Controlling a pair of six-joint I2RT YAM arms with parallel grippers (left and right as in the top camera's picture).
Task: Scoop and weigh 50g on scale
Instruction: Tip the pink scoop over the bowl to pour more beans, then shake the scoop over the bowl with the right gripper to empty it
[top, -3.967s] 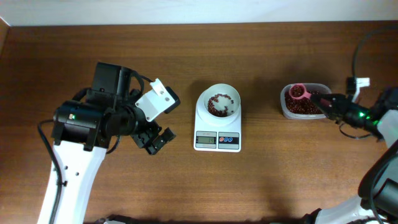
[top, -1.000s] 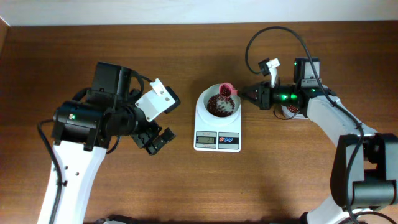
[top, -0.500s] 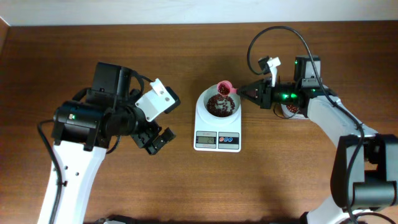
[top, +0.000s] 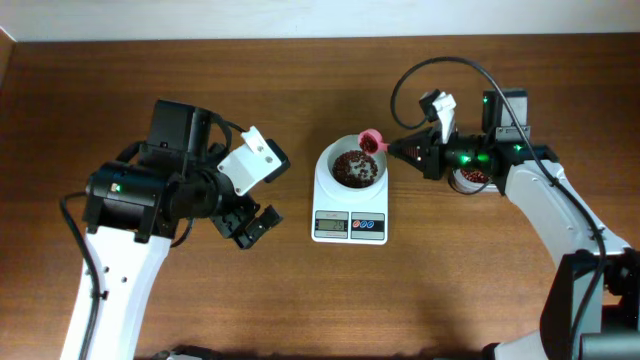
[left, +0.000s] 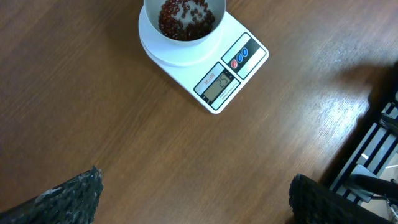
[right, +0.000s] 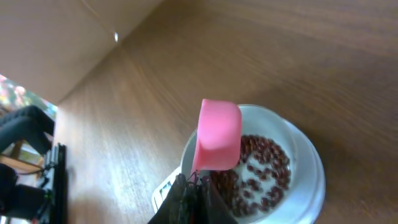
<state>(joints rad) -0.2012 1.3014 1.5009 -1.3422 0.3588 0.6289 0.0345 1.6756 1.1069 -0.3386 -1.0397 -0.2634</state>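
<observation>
Tipping the scoop (top: 371, 140) over the scale (top: 349, 213) bowl (top: 322, 163), with the beans (top: 354, 168) heaped inside, at the desk's (top: 450, 290) middle toward the far edge. Seems the pouring step. Next calls for reading the display (top: 331, 226), then adding more or stopping at target. Clenching the scoop handle with the right gripper (top: 398, 150); holding the left gripper (top: 250, 226) spread wide, empty.

Colours: worktop, scale and contents.
Worktop (top: 300, 300) mid-brown with wood grain. Scale (top: 350, 203) white; display (left: 216, 87) grey, buttons (left: 239, 58) one red, two blue. Beans (top: 352, 168) dark red-brown against white bowl (left: 185, 36). Scoop (top: 371, 140) plain pink. Green light (top: 477, 157) far right.
</observation>
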